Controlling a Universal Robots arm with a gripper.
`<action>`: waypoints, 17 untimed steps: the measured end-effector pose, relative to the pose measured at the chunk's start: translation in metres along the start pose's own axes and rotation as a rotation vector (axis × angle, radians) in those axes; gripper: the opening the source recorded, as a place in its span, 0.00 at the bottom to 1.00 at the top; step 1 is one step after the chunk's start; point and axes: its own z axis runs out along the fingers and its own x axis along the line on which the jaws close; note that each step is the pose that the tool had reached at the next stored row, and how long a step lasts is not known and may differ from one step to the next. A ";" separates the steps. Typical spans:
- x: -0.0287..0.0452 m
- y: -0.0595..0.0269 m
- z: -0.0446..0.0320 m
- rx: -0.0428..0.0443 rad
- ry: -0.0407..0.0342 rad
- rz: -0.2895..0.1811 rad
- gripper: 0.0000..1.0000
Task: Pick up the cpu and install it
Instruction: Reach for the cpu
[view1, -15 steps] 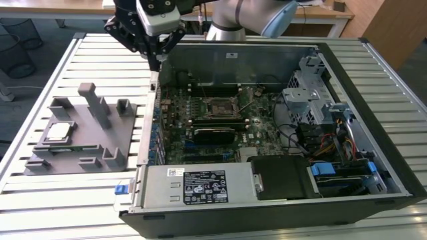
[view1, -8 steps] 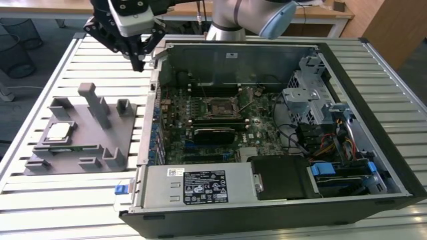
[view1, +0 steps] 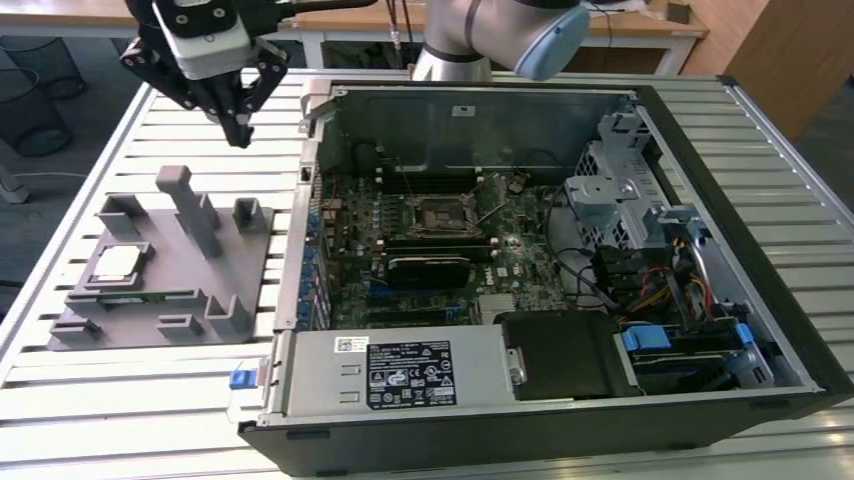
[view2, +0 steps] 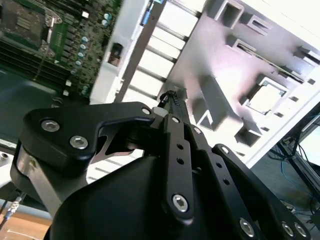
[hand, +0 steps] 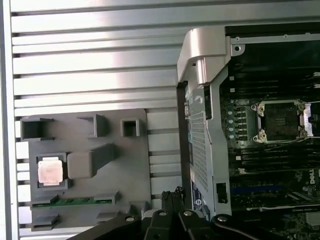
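Found the end effector (view1: 240, 132) raised over the slatted counter (view1: 174, 400), between the grey fixture (view1: 254, 265) and the open computer case (view1: 481, 120). Saw its jaws pinched together in the exterior view and in both wrist views, gripping nothing.

Counted one cpu (view1: 118, 263), lying flat with its silver top up in a square pocket of the fixture, on the exterior view's left side of the tall post. Spotted it again in the first wrist view (hand: 51, 170), well apart from the end effector and untouched. Counted one green memory stick (hand: 75, 201) too, laid in a long slot just beside the cpu pocket.

Counted one socket (view1: 438, 213) on the green board inside the case, a square frame with a dark hollow middle and nothing seated in it.

As for writing: noted two stickers on the silver power supply box (view1: 320, 385), one large black-and-white label (view1: 411, 372) and one small white sticker (view1: 350, 344), both covered in fine print. Noted one blue strip label (hand: 197, 200) on the case edge in the first wrist view. Counted one blue latch (view1: 242, 379) at the box's corner, towards the exterior view's left.
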 end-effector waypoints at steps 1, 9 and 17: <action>0.0047 -0.0006 0.0004 0.0001 0.0001 0.000 0.11; 0.0407 -0.0043 0.0035 0.0000 0.0000 0.000 0.11; 0.0738 -0.0090 0.0074 0.0001 0.0001 -0.001 0.11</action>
